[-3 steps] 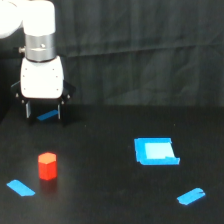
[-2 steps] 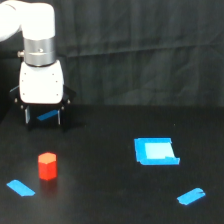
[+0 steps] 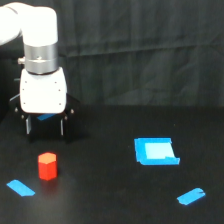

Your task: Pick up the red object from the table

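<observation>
Red object (image 3: 47, 166): a small red-orange hexagonal prism standing upright on the table (image 3: 110, 200), a flat matte black surface, toward the exterior view's left and in the lower half of the frame. It rests free of any contact. Gripper (image 3: 45, 127): mounted below a white housing and a grey cylindrical wrist segment of the arm (image 3: 35, 35), it hangs above and behind the red object, apart from it, with its two dark fingers (image 3: 28, 125) spread wide and nothing between them; the gap between the fingers is broader than the block. A blue patch (image 3: 47, 117) shows through that gap, on the surface behind the gripper. Blue tape strips: one strip (image 3: 20, 187) lies near the red object on the exterior view's left side and slightly lower in the frame; a second strip (image 3: 191, 196) lies well apart, toward the exterior view's lower right. Flat blue piece (image 3: 155, 151): a roughly square shape with a paler centre, lying on the table to the exterior view's right of centre, well apart from both the block and the gripper. Black cloth backdrop (image 3: 150, 50): fills the upper part of the scene behind the table.
</observation>
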### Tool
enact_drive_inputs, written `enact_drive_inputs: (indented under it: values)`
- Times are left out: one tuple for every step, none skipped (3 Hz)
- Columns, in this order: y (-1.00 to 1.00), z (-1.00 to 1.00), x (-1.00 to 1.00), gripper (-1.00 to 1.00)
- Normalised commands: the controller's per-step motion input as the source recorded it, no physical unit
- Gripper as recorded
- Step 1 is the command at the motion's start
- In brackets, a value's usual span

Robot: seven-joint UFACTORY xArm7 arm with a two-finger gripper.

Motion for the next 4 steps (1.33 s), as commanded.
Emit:
enact_drive_inputs:
  values:
    - [-0.99, 0.13, 0.33, 1.0]
    - [-0.98, 0.07, 0.33, 1.0]
    - [-0.95, 0.06, 0.34, 1.0]
    - [-0.79, 0.05, 0.21, 0.79]
